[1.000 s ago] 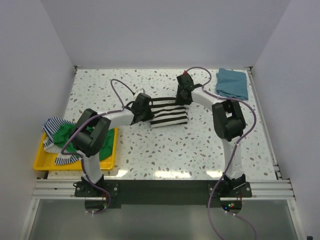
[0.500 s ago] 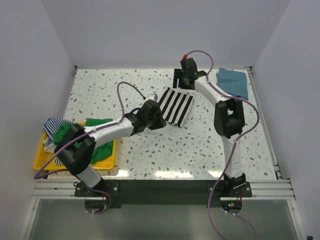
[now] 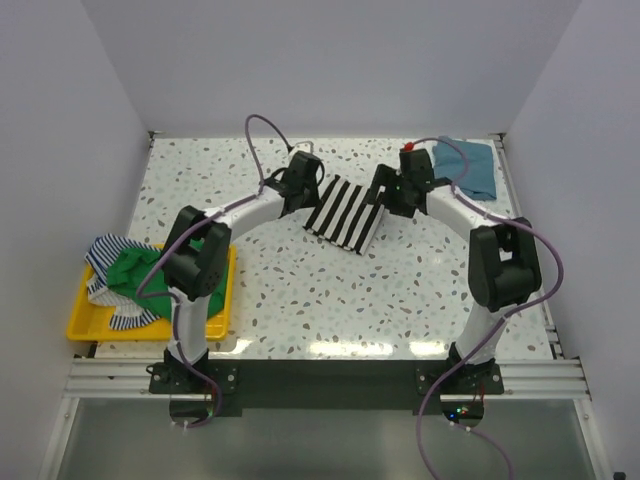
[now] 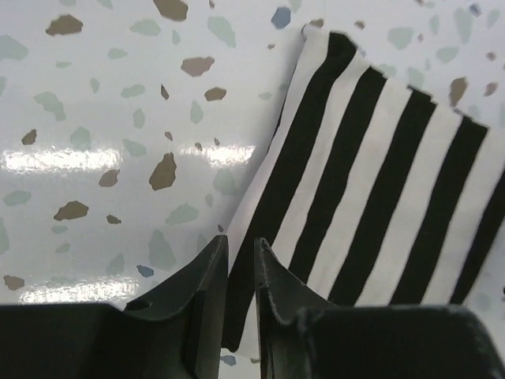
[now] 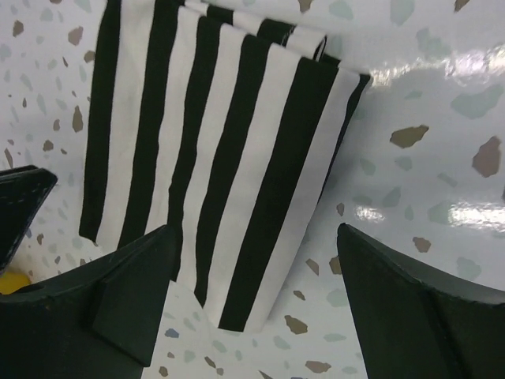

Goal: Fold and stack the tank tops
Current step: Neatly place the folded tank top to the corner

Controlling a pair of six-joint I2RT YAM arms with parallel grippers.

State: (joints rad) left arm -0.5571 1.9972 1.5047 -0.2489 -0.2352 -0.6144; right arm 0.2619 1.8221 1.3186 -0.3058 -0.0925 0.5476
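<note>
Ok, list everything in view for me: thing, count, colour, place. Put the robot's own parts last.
black-and-white striped tank top: one, bold black and white stripes, folded, far middle of the table, between the two hands
teal-blue tank top: one, plain teal-blue, folded, far right corner
green top: one, green, bunched in the tray
thin blue-striped top: one, white with thin blue stripes, bunched in the tray, spilling over its far left rim
yellow tray: one, yellow, near left edge
table: one, white with speckles
left arm, right arm: two, black and white
left hand: black, jaws nearly together at the striped top's edge
right hand: black, jaws wide open over the striped top
</note>
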